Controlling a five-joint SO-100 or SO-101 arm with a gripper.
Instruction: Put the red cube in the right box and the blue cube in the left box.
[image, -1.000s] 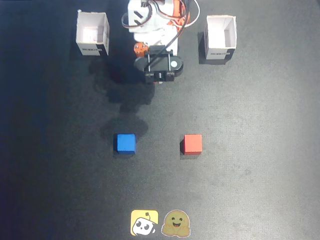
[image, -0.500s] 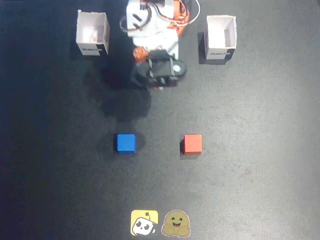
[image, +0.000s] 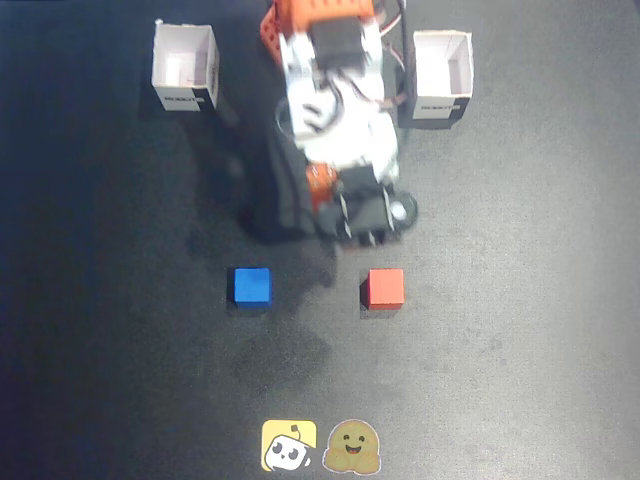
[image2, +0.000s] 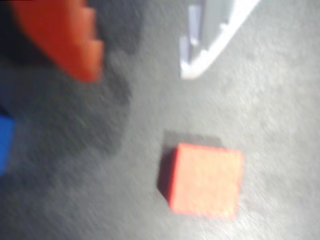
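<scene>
Dark mat; pincer (image2: 142, 60) open, empty

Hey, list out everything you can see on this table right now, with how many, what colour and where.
red cube: one, red-orange, on the mat right of centre in the fixed view, just below the gripper
blue cube: one, blue, on the mat left of the red one
white boxes: two, open-topped, upper left and upper right
stickers: two, yellow and tan, bottom edge
mat: one, dark grey, under everything
arm: one, white and orange, top centre
gripper: one, open, empty, above the red cube
</scene>
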